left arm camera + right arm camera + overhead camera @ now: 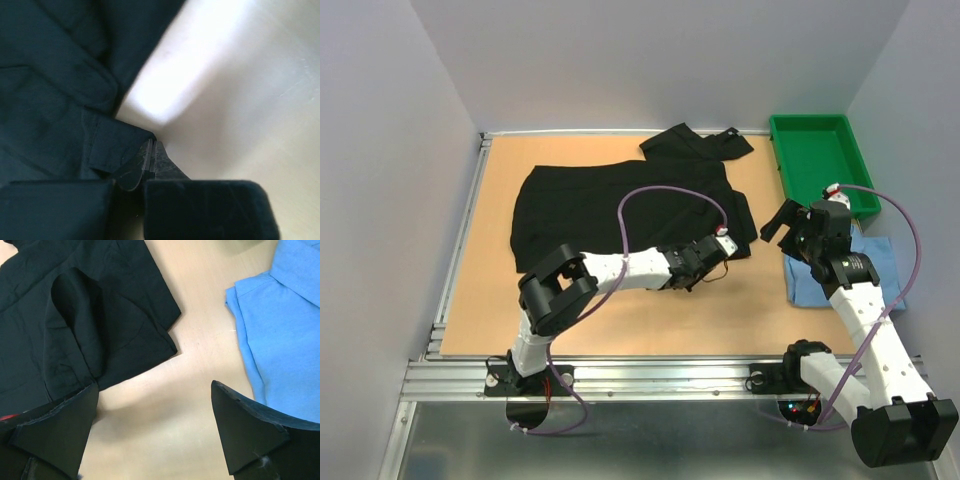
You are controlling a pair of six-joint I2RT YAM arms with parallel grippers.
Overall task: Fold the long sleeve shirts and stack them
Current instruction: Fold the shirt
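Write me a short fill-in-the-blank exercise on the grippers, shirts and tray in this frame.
1. The left gripper sits at the near right corner of the black shirt with its jaws ___.
2. The right gripper hangs open between the black shirt and a second shirt, whose colour is light ___.
3. The tray at the table's far right corner is ___ in colour.

Missing words: shut; blue; green.

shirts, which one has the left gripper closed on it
The black shirt, spread out: the left gripper is shut on one corner of it. The light blue shirt lies at the right, untouched, near the open right gripper.
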